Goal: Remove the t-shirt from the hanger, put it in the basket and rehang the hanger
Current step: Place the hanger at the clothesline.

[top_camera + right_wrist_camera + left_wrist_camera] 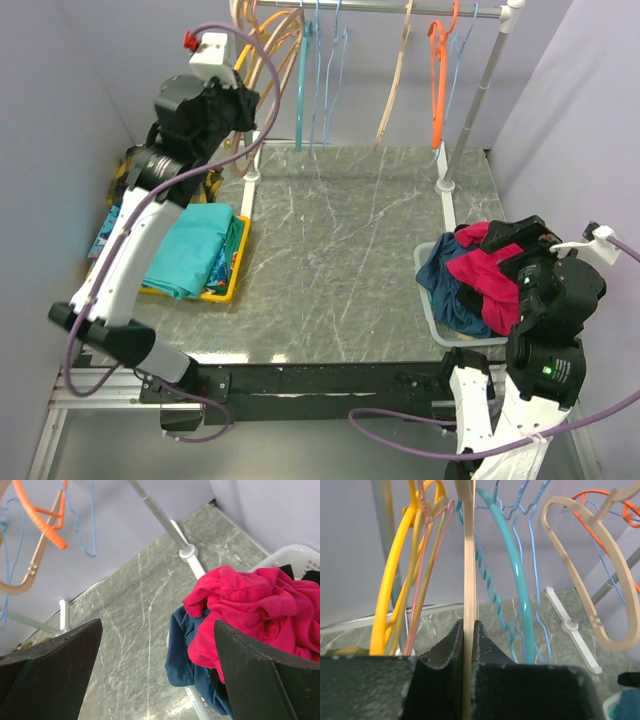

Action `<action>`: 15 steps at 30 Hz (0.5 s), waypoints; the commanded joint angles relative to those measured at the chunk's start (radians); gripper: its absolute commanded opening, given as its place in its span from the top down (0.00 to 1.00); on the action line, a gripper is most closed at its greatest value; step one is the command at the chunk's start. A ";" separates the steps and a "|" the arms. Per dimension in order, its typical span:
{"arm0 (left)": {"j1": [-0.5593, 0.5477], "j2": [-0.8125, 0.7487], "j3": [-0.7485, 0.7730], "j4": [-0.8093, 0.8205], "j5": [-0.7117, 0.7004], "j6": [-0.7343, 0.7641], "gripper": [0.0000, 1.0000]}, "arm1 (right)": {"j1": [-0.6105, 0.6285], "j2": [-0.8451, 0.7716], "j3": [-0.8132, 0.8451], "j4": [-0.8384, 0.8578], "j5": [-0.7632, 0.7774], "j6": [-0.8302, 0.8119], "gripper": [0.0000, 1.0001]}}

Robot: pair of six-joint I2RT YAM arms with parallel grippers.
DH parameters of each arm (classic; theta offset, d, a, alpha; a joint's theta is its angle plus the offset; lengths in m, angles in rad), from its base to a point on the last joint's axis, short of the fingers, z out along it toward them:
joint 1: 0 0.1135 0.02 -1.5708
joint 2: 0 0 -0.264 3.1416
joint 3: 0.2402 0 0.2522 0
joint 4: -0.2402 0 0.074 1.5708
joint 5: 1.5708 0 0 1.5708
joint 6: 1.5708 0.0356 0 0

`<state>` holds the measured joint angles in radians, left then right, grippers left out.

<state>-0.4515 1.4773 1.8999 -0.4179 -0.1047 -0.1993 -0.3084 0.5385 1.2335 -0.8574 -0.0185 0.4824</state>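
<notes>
A thin beige hanger is clamped edge-on between the pads of the left tool, up among the other hangers by the rail. No cloth is seen on it. A red t-shirt is heaped in the white basket at the worktop's right, under the wide-open right tool. The removal seems done. Next, the hanger would need hooking on the rail and releasing.

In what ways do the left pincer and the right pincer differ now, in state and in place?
The left pincer is shut on a beige hanger; the right pincer stands wide open and holds nothing. The left pincer is raised among the hangers at the rail; the right pincer is lower, over the white basket. Both are dark and padded.
</notes>
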 commanded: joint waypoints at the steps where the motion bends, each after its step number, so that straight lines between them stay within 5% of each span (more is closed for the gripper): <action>1: -0.001 0.118 0.143 0.074 0.025 0.037 0.99 | -0.005 -0.018 -0.014 0.044 -0.083 -0.041 0.00; 15: 0.014 0.382 0.384 0.093 -0.026 0.078 0.99 | 0.028 0.038 -0.029 0.057 -0.133 -0.106 0.00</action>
<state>-0.4461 1.8420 2.1841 -0.3992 -0.1226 -0.1314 -0.2970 0.5442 1.2217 -0.8520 -0.1284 0.4229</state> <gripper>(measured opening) 0.081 0.999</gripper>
